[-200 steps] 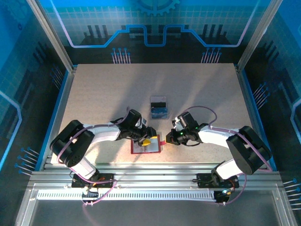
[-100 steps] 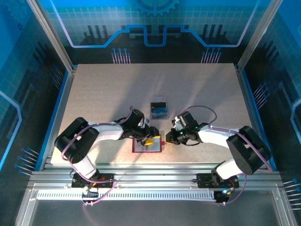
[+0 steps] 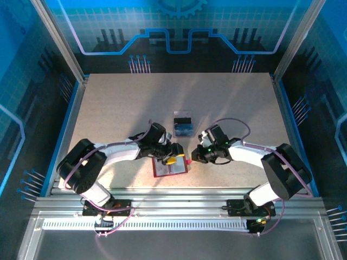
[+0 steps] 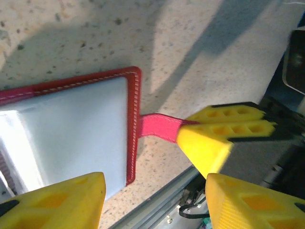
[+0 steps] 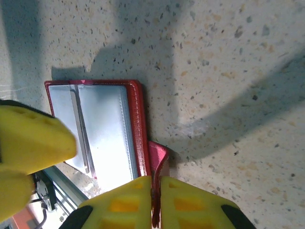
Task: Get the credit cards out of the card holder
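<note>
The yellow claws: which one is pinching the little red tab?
The right claw, shut on the red tab of the card holder; the left claw hangs open above the holder's grey inside, gripping nothing.

The left arm (image 3: 122, 152) and right arm (image 3: 246, 155) are white-shelled with black joints, trailing thin purple cables (image 3: 241, 122), and tipped by chunky yellow fingers (image 5: 124, 202) with moulded rectangular pockets.
</note>
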Robot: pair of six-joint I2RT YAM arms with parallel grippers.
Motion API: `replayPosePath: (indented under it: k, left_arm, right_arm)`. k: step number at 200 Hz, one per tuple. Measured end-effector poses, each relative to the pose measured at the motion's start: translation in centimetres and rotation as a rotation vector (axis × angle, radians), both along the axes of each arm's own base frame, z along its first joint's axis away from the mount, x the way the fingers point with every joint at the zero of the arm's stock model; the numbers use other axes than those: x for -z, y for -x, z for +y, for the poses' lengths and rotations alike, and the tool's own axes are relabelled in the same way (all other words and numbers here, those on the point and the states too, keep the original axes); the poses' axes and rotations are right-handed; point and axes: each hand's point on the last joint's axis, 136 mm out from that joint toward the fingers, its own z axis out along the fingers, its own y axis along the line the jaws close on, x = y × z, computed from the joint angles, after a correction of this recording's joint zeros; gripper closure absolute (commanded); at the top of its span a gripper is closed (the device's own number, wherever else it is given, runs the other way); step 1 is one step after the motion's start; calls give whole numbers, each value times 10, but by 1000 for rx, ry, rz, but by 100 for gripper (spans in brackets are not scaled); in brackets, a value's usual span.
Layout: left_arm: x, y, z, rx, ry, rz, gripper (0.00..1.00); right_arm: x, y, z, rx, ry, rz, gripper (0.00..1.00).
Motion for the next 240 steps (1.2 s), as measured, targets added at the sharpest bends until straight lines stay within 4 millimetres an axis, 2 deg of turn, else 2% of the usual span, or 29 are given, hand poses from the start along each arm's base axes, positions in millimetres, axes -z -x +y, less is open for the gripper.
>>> replayPosePath:
  k: [21, 39, 79, 105, 163, 204, 240]
  left_arm:
    - [-15, -3, 4, -2, -16, -47, 42]
    - [-20, -2, 9, -2, -37, -69, 42]
    - [-15, -1, 22, -17, -88, -64, 42]
    - [-11, -1, 27, -27, -102, -54, 43]
    - [0, 5, 43, -58, -137, -45, 46]
    - [5, 9, 59, -92, -147, -40, 53]
    - [24, 20, 71, -110, -172, 3, 62]
  right_arm:
    - [0, -2, -4, -2, 10, 0, 90]
    - [1, -2, -8, -6, 25, 4, 90]
    - [3, 2, -21, -1, 64, 16, 88]
    - [-4, 1, -27, 7, 73, -4, 79]
    - [-10, 3, -36, 16, 115, -13, 71]
    - [-32, -9, -27, 15, 85, -67, 70]
    - [-45, -9, 0, -41, 47, -81, 70]
